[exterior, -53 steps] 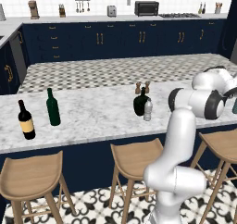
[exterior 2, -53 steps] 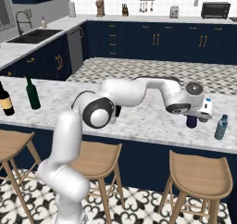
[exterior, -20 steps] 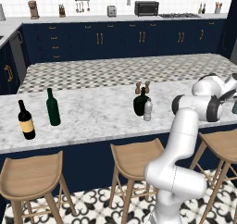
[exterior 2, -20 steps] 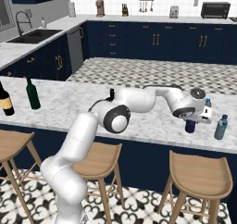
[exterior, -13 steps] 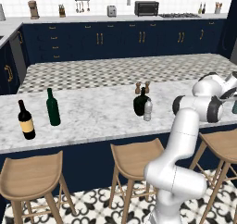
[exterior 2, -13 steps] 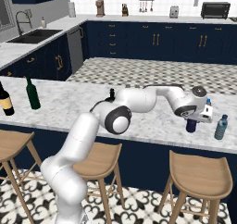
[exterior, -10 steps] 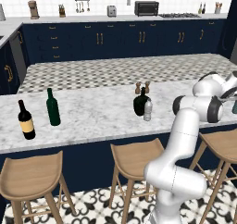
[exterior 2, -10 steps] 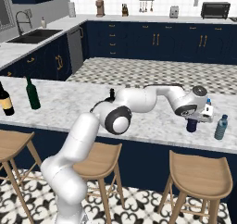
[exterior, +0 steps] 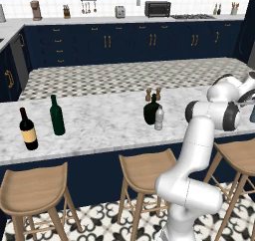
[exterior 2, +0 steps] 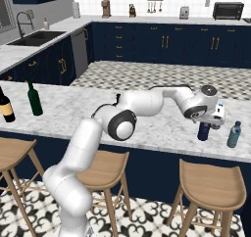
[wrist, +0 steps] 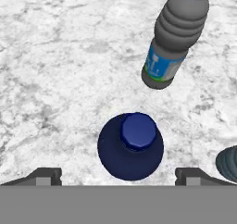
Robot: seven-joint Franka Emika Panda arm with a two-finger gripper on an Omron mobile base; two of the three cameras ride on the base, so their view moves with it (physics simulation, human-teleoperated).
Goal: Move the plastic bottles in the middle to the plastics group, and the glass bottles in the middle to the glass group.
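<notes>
Seen from directly above, small dark navy blue plastic bottle (wrist: 131,146) stands upright, centred between the spread, non-touching fingertips of the two-finger gripper (wrist: 118,174), beside the blue-labelled clear bottle (wrist: 175,37).

Marble surface (exterior: 99,125), tan-labelled wine bottle (exterior: 28,130) beside green wine bottle (exterior: 57,116), squat dark bottle (exterior: 150,110) touching clear white-capped bottle (exterior: 159,118), white arm (exterior: 206,135) right

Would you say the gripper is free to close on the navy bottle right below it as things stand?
Probably yes: the gripper is open, its fingertips either side of the navy bottle; the blue-capped bottle stands apart.
</notes>
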